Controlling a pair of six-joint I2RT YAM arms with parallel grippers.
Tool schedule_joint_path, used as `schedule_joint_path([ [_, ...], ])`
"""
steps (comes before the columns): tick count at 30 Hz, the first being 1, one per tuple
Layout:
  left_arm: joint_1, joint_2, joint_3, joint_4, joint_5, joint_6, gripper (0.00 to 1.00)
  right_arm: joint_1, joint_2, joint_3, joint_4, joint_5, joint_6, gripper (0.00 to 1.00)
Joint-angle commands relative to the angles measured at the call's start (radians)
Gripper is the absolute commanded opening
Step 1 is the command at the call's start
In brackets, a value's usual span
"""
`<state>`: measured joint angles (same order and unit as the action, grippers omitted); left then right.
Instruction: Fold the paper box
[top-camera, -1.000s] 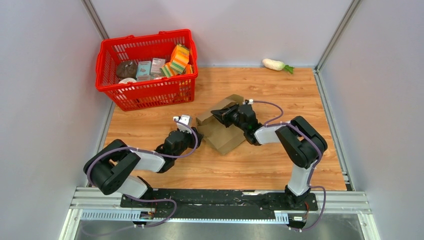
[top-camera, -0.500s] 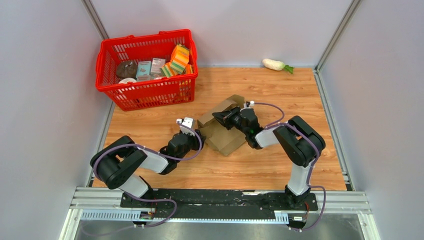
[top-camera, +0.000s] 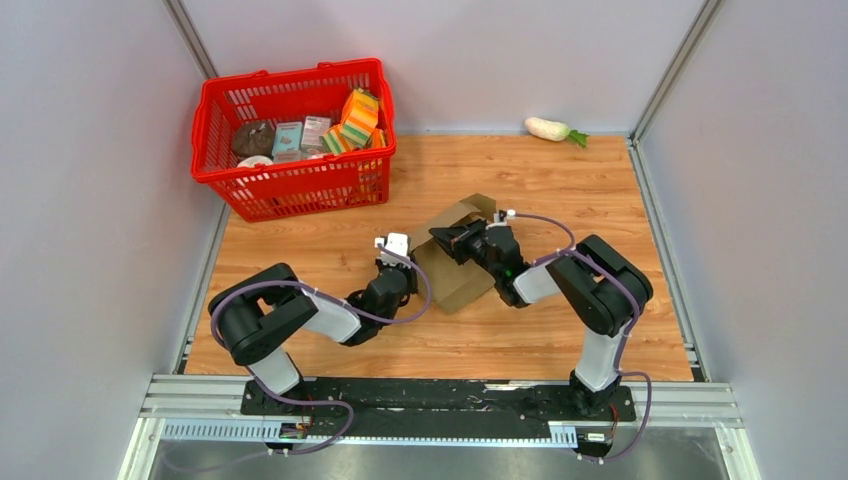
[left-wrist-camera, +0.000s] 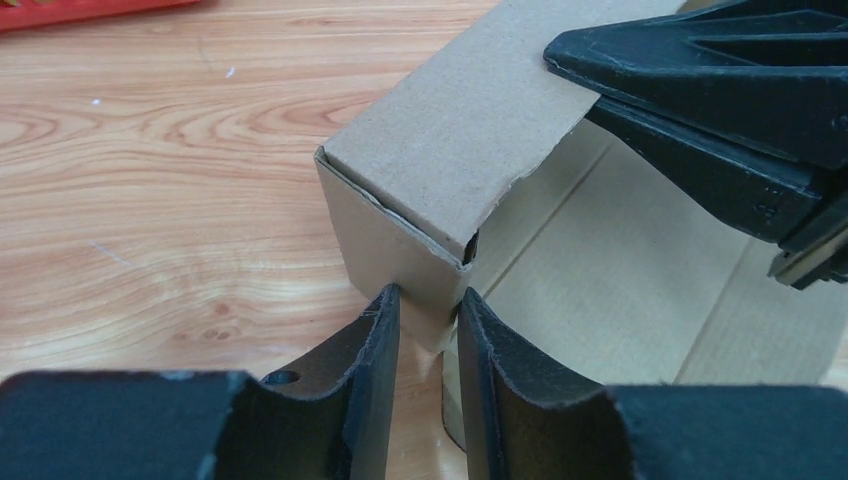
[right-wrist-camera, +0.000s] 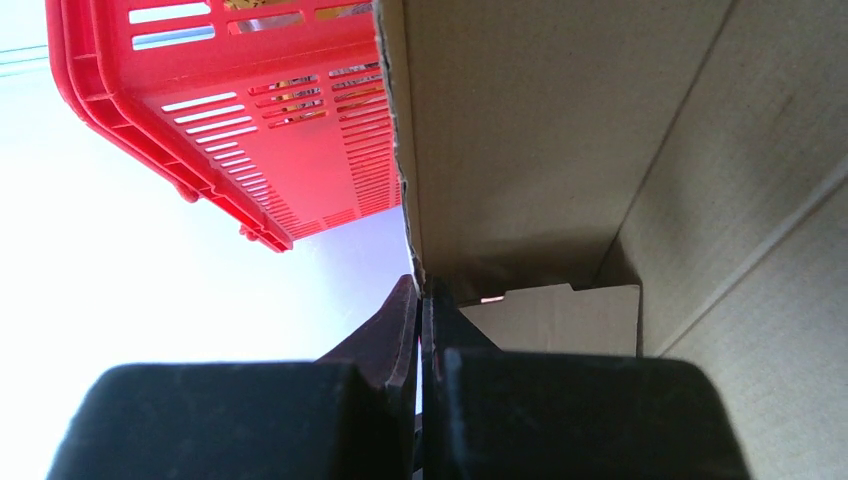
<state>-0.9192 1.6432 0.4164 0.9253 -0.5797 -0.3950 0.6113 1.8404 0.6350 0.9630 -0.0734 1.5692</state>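
Note:
The paper box (top-camera: 458, 278) is a brown cardboard mailer lying partly folded on the middle of the wooden table. In the left wrist view its near corner (left-wrist-camera: 400, 240) stands upright between my left gripper (left-wrist-camera: 428, 297) jaws, which are part open around it. My left gripper (top-camera: 412, 264) is at the box's left side. My right gripper (top-camera: 447, 240) is shut on the edge of the raised flap (left-wrist-camera: 470, 110) at the box's far side. The right wrist view shows that flap edge (right-wrist-camera: 405, 180) running down into the right gripper (right-wrist-camera: 421, 290).
A red basket (top-camera: 290, 185) holding several groceries stands at the table's back left; its wall (right-wrist-camera: 250, 130) also shows in the right wrist view. A white radish (top-camera: 548, 128) lies at the back right edge. Grey walls surround the table.
My left arm has moved right to the box, and its jaws have narrowed around the near corner. The right gripper keeps hold of the flap, and the box has shifted slightly right.

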Motion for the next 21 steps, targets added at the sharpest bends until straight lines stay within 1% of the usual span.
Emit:
schedule_joint_path([
  [1,-0.035,0.018,0.058,-0.057,-0.221,-0.010,0.35,0.028,-0.036,-0.011,0.002,0.032,0.031,0.00],
  [2,-0.038,0.020,0.065,-0.084,-0.277,-0.022,0.36,0.031,-0.049,-0.011,-0.057,0.047,0.031,0.00],
  [4,-0.038,0.024,0.106,-0.146,-0.345,-0.047,0.38,0.033,-0.082,-0.009,-0.122,0.060,0.034,0.00],
  [5,-0.038,0.029,0.119,-0.192,-0.357,-0.067,0.41,0.033,-0.089,-0.011,-0.163,0.069,0.037,0.00],
  [7,-0.038,0.036,0.134,-0.197,-0.379,-0.070,0.44,0.033,-0.105,-0.027,-0.179,0.072,0.048,0.00],
  [9,-0.038,0.044,0.140,-0.204,-0.399,-0.077,0.44,0.030,-0.116,-0.034,-0.208,0.072,0.060,0.00],
  [10,-0.037,0.047,0.145,-0.213,-0.414,-0.085,0.42,0.030,-0.125,-0.038,-0.222,0.072,0.063,0.00],
  [11,-0.035,0.056,0.147,-0.217,-0.416,-0.096,0.36,0.031,-0.130,-0.040,-0.243,0.102,0.064,0.00],
  [12,-0.032,0.061,0.154,-0.224,-0.414,-0.097,0.30,0.031,-0.133,-0.041,-0.247,0.100,0.063,0.00],
  [13,-0.027,0.066,0.157,-0.245,-0.407,-0.099,0.20,0.031,-0.142,-0.043,-0.251,0.096,0.063,0.00],
  [15,-0.027,0.073,0.163,-0.275,-0.414,-0.123,0.14,0.031,-0.159,-0.049,-0.274,0.092,0.058,0.00],
  [16,-0.026,0.079,0.168,-0.295,-0.419,-0.123,0.07,0.031,-0.167,-0.051,-0.280,0.090,0.058,0.00],
  [19,-0.026,0.095,0.185,-0.336,-0.425,-0.151,0.02,0.034,-0.193,-0.044,-0.319,0.089,0.040,0.00],
  [20,-0.027,0.102,0.189,-0.345,-0.425,-0.153,0.03,0.036,-0.201,-0.044,-0.326,0.089,0.034,0.00],
  [21,-0.029,0.107,0.206,-0.356,-0.422,-0.153,0.06,0.039,-0.207,-0.040,-0.337,0.090,0.025,0.00],
])
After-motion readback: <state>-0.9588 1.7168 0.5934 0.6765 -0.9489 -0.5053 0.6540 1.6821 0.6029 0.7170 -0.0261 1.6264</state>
